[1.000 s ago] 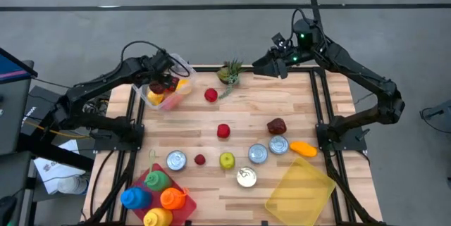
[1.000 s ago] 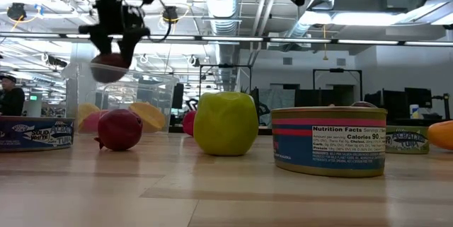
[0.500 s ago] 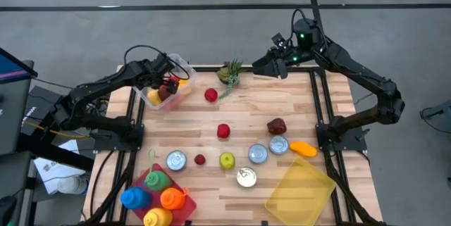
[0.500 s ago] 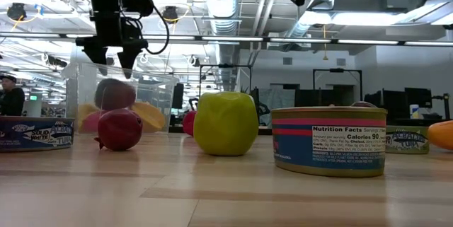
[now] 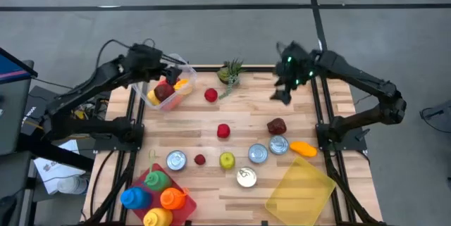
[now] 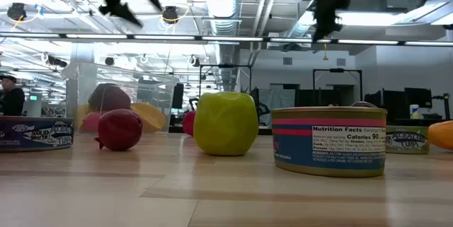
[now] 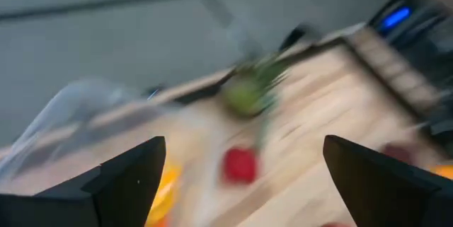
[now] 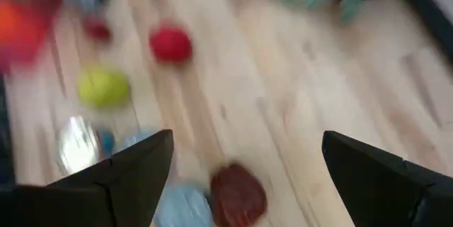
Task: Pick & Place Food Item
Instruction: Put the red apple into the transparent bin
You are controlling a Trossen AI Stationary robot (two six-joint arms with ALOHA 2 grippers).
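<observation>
Both pincers are seen spread wide and empty, the left pincer [image 5: 156,60] held up above the clear container [image 5: 184,67], where a dark red fruit [image 5: 163,92] lies, the right pincer [image 5: 280,91] hung above the counter [image 5: 296,113] beyond another dark red fruit [image 5: 276,125].

tuna cans [image 5: 258,153], squeeze bottles [image 5: 156,197], yellow lid [image 5: 299,191]

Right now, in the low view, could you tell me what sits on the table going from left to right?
Blue tuna can → dark red fruit → green apple → big can with nutrition label → small green-labelled can → orange item at the edge.
</observation>
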